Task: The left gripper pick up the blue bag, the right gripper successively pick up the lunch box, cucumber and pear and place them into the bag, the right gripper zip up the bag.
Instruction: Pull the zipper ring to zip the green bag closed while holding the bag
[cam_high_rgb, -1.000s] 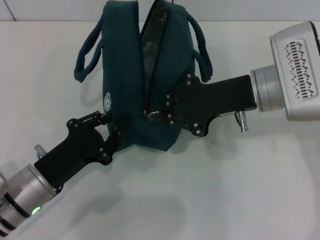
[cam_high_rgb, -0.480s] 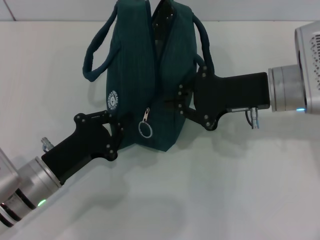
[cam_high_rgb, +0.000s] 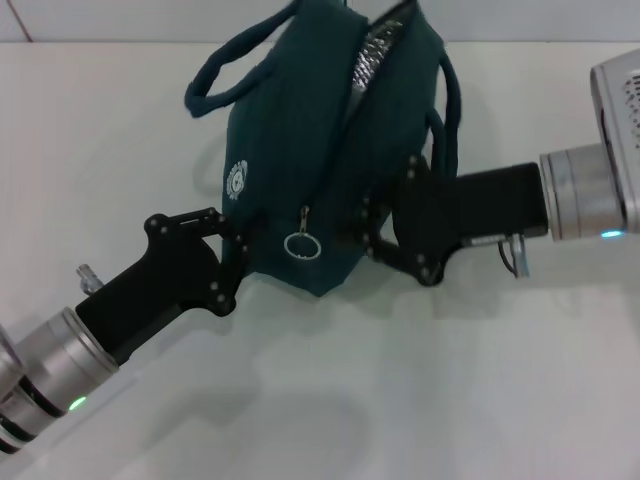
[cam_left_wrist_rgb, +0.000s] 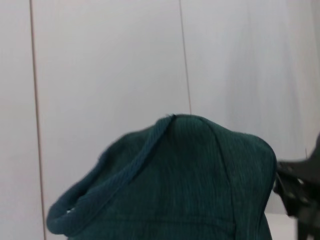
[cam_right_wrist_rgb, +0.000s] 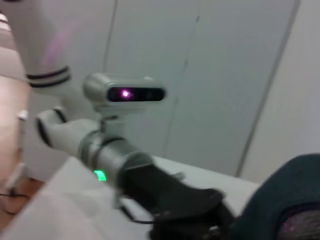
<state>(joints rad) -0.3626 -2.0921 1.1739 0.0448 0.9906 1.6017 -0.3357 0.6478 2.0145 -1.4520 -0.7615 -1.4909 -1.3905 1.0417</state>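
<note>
The bag (cam_high_rgb: 300, 170) blocks the centre, flanked by grippers at 8 (cam_high_rgb: 235, 262) and 3 o'clock (cam_high_rgb: 372, 222); table (cam_high_rgb: 400, 400) toward 6 lies open.

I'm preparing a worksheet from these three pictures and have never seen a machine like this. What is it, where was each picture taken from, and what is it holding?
This is a robot with two arms, each ending in a black gripper. The wide picture comes from a camera on the robot's head, looking down at a white table. The other two come from cameras on the wrists.

In the head view, a blue bag with looped handles stands between the arms. The left gripper clamps the bag's lower edge. The right gripper presses against the opposite side; whether it is pinching fabric is hidden. A zip pull with a metal ring hangs on the near end, and the top is partly open.

The left wrist view shows the bag close up. The right wrist view looks across at the other arm. No food or lunch box is visible.
</note>
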